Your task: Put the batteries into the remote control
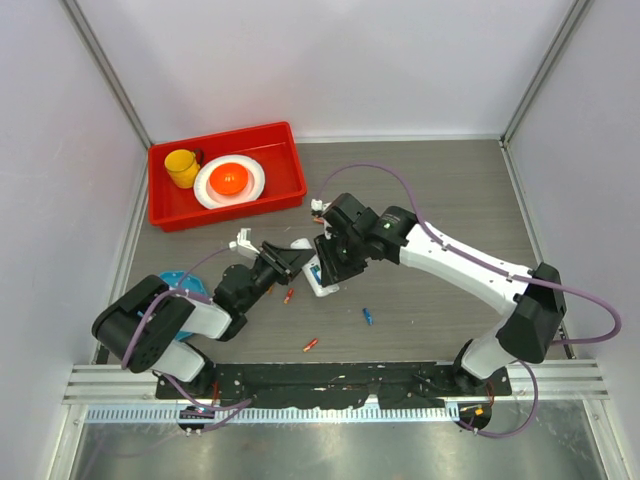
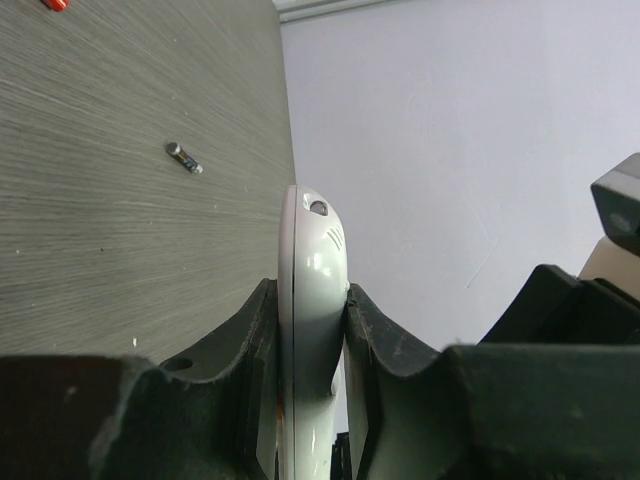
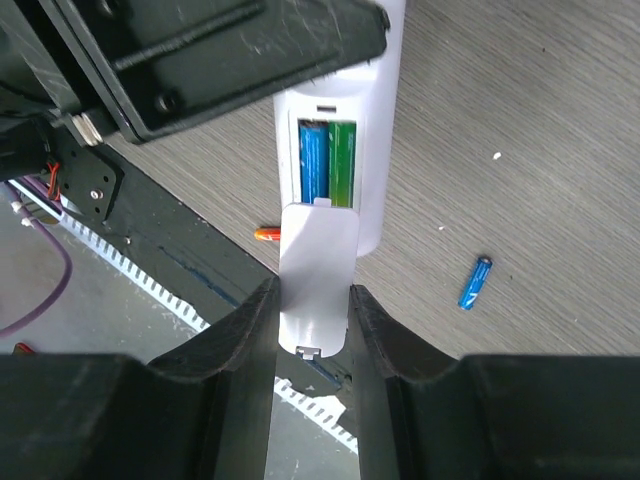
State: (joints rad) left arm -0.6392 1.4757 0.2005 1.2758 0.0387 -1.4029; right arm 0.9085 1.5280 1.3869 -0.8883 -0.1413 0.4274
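My left gripper is shut on the white remote control, which shows edge-on between its fingers. In the right wrist view the remote control lies back-up with its slot uncovered; a blue battery and a green battery sit side by side in it. My right gripper is shut on the short white cover piece, whose top edge meets the slot's lower end. Seen from above, both grippers meet over the remote control at mid-table.
Loose batteries lie on the table: blue, orange, red, and a dark one. A red tray at the back left holds a yellow cup and a white plate. A teal object lies by the left arm.
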